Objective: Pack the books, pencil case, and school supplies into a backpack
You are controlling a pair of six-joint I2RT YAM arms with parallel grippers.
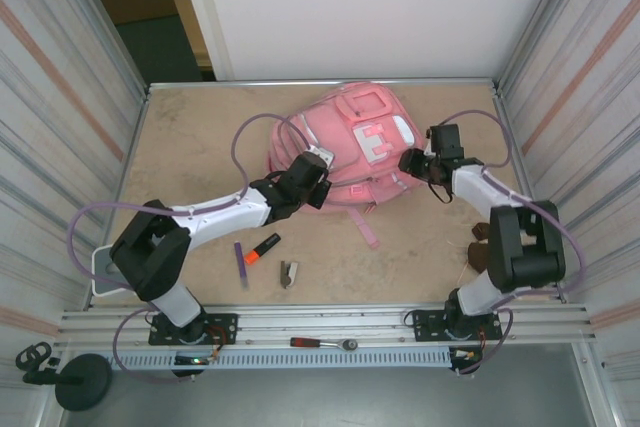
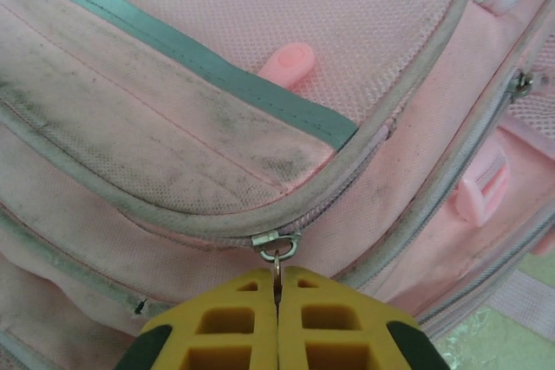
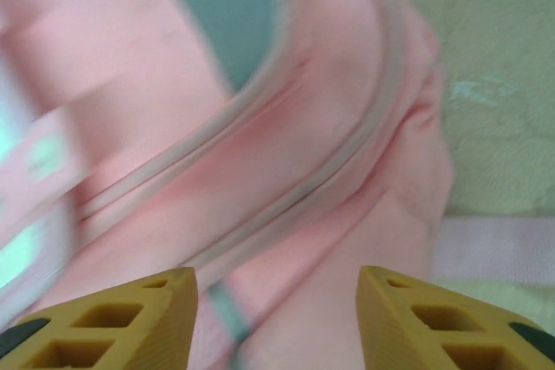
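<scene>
A tan tabletop (image 1: 200, 147) walled in by corrugated metal panels: the pink backpack (image 1: 350, 122) lies toward 12 o'clock. At its 8 o'clock edge, the left gripper (image 2: 277, 279) has its yellow fingers pressed together on the metal zipper pull (image 2: 277, 257). At the bag's 3 o'clock side, the right gripper (image 3: 277, 288) holds its fingers apart just over the pink fabric. An orange highlighter (image 1: 263, 247), purple pen (image 1: 241, 265) and small clip (image 1: 289, 273) lie near 7 o'clock.
</scene>
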